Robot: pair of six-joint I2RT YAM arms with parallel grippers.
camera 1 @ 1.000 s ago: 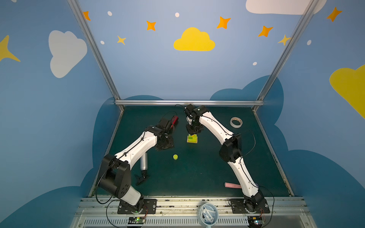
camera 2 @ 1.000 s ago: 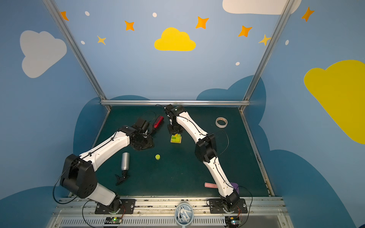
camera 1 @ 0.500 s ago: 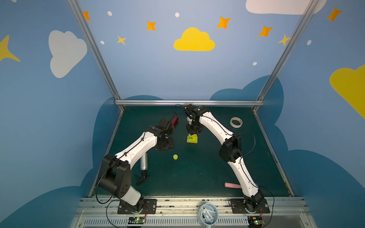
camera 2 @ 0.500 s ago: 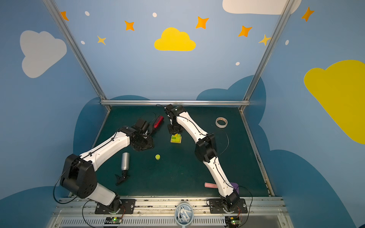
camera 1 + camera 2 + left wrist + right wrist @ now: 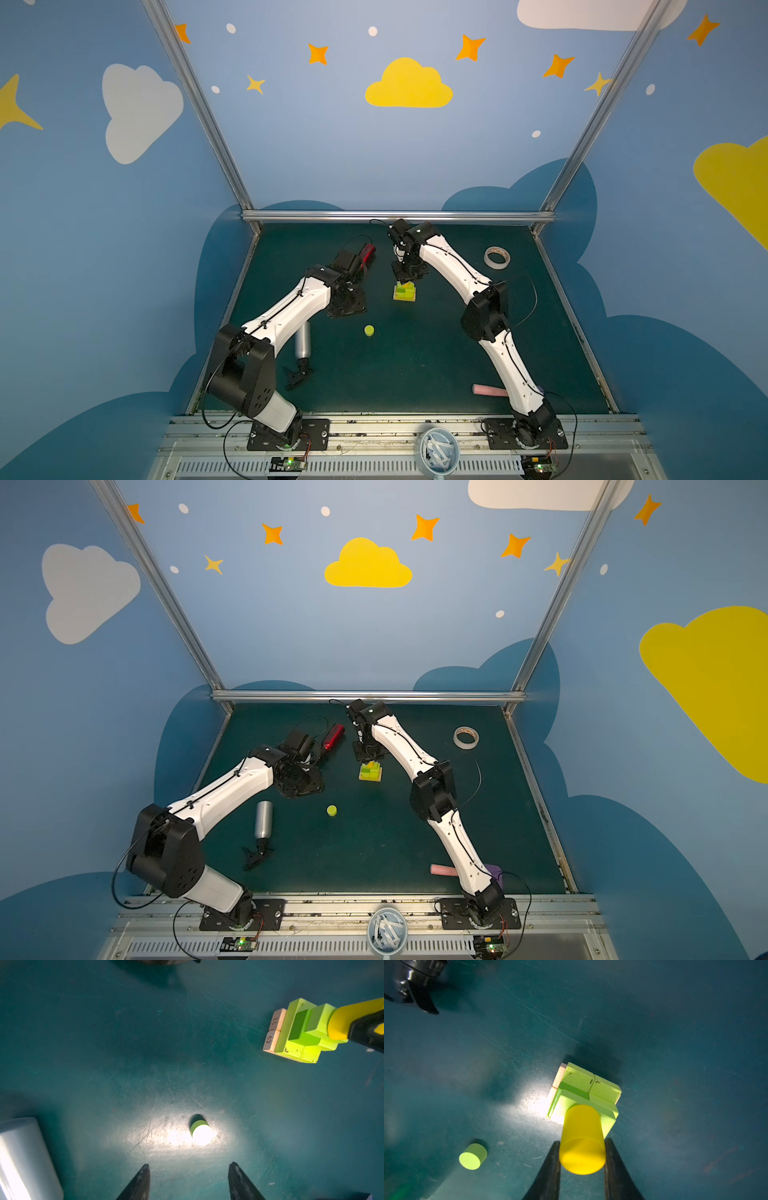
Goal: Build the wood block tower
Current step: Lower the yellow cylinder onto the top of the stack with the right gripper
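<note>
Nothing is shifting that we can make out since a second ago: both arms, the tower and the loose pieces are sitting where they were. We are seeing the right gripper point(image 5: 582, 1141) reaching down over the tower point(image 5: 405, 293) at the far middle of the table point(image 5: 415, 374), its two fingers pressing on opposite sides of the yellow cylinder point(image 5: 580, 1124), clamped on it. That cylinder is standing upright with its lower end meeting the top cube point(image 5: 319, 1020) of the stack. Below the cube, lime bars point(image 5: 577, 1080) are lying side by side, and under them two tan bars point(image 5: 274, 1030) are resting on the table, their numbered ends showing toward the left arm. The lime cylinder point(image 5: 369, 330) is standing alone on the table, nearer than the tower and a little to its left, well apart from it. The left gripper point(image 5: 190, 1164) is hovering above the table with its fingers spread apart and holding nothing. A bottle point(image 5: 263, 818) is lying near the left arm, a red tool point(image 5: 333, 737) is resting far left of the tower, a tape roll point(image 5: 496, 257) is sitting at the far right, and a pink tool point(image 5: 488, 390) is lying at the near right.
</note>
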